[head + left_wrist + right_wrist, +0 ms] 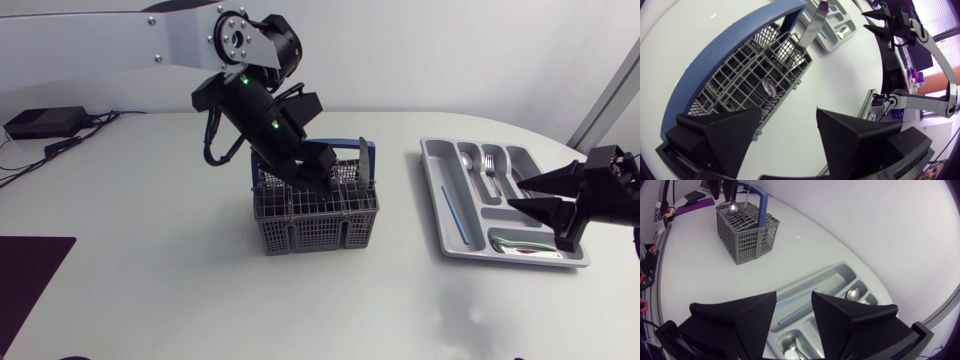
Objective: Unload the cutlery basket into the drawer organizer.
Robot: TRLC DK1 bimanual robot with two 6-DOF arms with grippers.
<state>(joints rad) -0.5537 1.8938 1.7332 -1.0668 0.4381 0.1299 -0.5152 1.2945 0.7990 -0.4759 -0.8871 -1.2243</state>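
Cutlery basket (315, 215) stands near the middle of the white table (150, 260). It is grey mesh with a blue handle (730, 55) arched over it, and it is well apart from the drawer organizer (440, 150). That tray lies flat toward my right side, its long compartments facing up so pieces can be laid in from above. My left arm (250, 105) comes in from the far left and bends steeply down over the basket, a pose I judge suits pulling pieces straight up out of the cells. At its end the left gripper (787, 132) hangs just above the basket's rim. Its fingers are spread wide with nothing between them, apparently poised for a pick. The right gripper (517, 193) hovers over the organizer's outer side, equally wide and empty, probably placed there to receive or set down a piece. A knife blade (812, 25) leans upright out of a far cell, easy to pinch, and a spoon bowl (769, 87) shows among the nearer cells. A blue stick (452, 210), a fork (490, 172) and a spoon (468, 160) already lie in the tray, so the unloading looks partly done.
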